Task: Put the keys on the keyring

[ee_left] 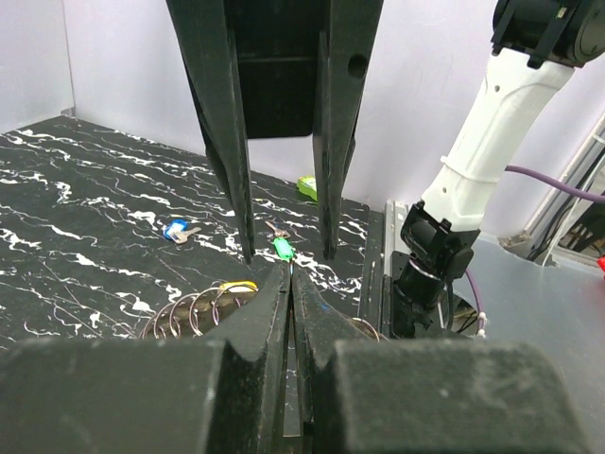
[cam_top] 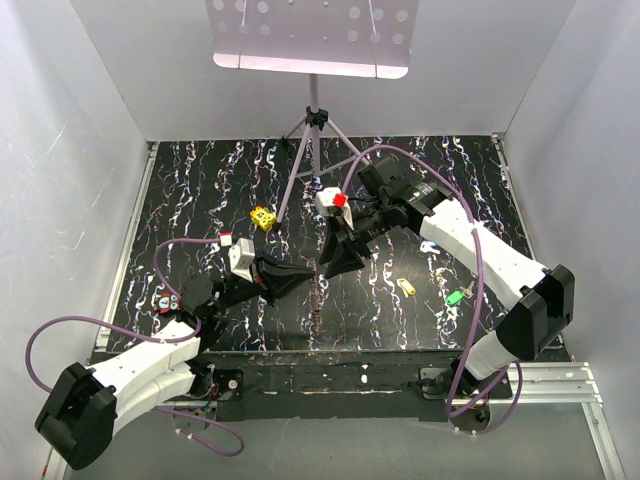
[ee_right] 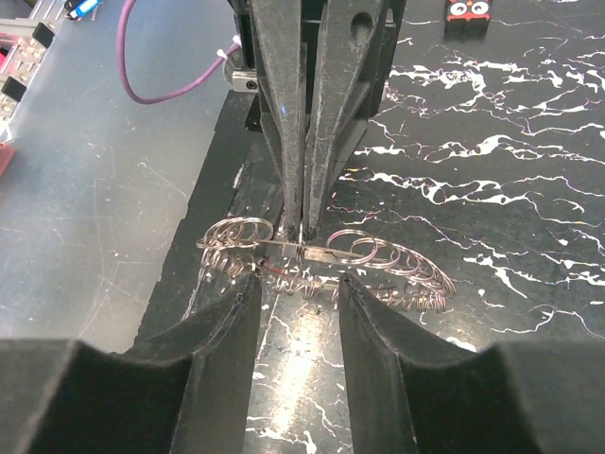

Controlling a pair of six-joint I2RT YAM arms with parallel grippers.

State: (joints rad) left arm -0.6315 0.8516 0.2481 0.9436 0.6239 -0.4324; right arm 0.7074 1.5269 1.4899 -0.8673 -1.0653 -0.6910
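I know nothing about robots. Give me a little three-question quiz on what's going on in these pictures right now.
1. True or false: the left gripper is shut on the keyring.
2. Which key lies loose, away from both grippers? A a pink key; B the green key; C a black key.
3. Fill in: the right gripper has its jaws ____.
Key: 1 true; 2 B; 3 open.

White arm links (cam_top: 140, 365), bulky black joints (cam_top: 545, 305), purple cables (ee_right: 121, 38), tapered black end effector fingers (ee_right: 217, 350)
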